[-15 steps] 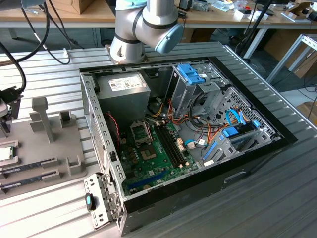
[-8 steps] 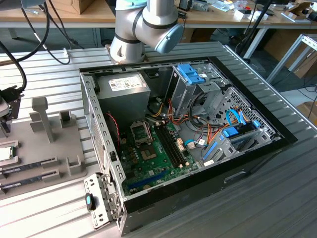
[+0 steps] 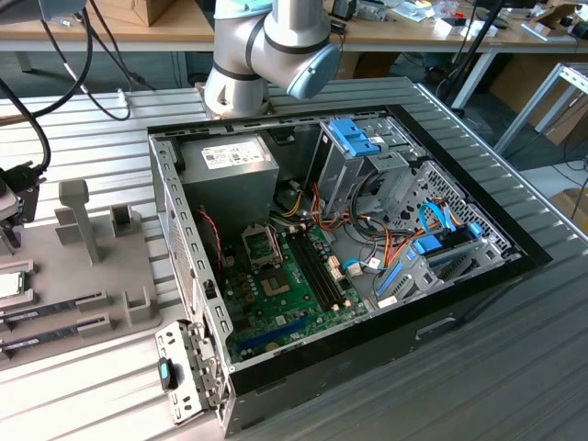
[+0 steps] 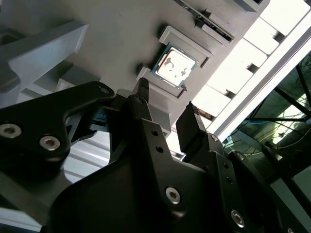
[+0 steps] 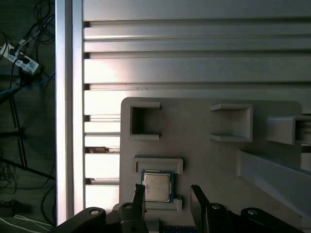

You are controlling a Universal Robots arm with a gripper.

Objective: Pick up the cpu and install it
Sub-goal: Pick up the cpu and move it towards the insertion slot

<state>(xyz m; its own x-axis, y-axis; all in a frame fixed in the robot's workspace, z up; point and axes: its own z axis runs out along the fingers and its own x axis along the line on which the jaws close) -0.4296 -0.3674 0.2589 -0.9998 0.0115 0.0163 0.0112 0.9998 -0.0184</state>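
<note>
- The cpu (image 5: 157,187), a small flat square chip with a silver metal top and a green rim, lies flat and silver side up in a shallow pocket of the pale grey moulded holder plate (image 5: 194,160). Raised lips at two opposite edges pin it in one known spot, probably so the arm can find it without searching.
- The chip's other two edges have no lip, seemingly to leave room for a grip.
- The black two-fingered gripper (image 4: 167,109) hangs over that pocket with its fingers (image 4: 143,97) spread and nothing between them. The gap is wider than the chip and runs across the bare edges. The tips do not touch the plate.
- In the exterior view the plate sits at the exterior view's left on the ribbed aluminium table (image 3: 92,138), apart from the open black desktop computer case (image 3: 386,354). The case lies on its side, so the green motherboard (image 3: 285,285) and its metal-framed socket (image 3: 260,246) face upward for access from above.
- Two long narrow dark memory sticks (image 3: 55,308) rest in slots on the same plate, near the cpu.
- The pick-up is not yet made.
</note>
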